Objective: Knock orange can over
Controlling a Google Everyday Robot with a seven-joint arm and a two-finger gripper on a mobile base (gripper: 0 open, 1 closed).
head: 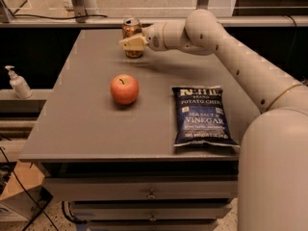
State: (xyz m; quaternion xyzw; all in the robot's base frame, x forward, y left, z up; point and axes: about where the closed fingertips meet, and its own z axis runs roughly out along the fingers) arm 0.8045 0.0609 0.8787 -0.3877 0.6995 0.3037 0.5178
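Orange can stands upright at the far edge of the grey table, left of the middle, its silver top showing above the gripper. The gripper sits right at the can, its tan tip crossing the front of the can's body at about mid-height, so the middle of the can is hidden; whether the two actually touch cannot be told, but the gripper is still partly open and closing. From the gripper the white arm runs back to the right and then toward the near right corner, passing above the table's right side. Nearer the camera and well apart from the can, a round red-orange apple sits on the table with its stem up. To the apple's right lies a dark blue bag of salt and vinegar potato chips, flat, label up, its near end close to the table's front edge. Neither one lies between the gripper and the can. Drawers sit under the tabletop. Off the table to the left, a soap pump bottle stands on a low ledge.
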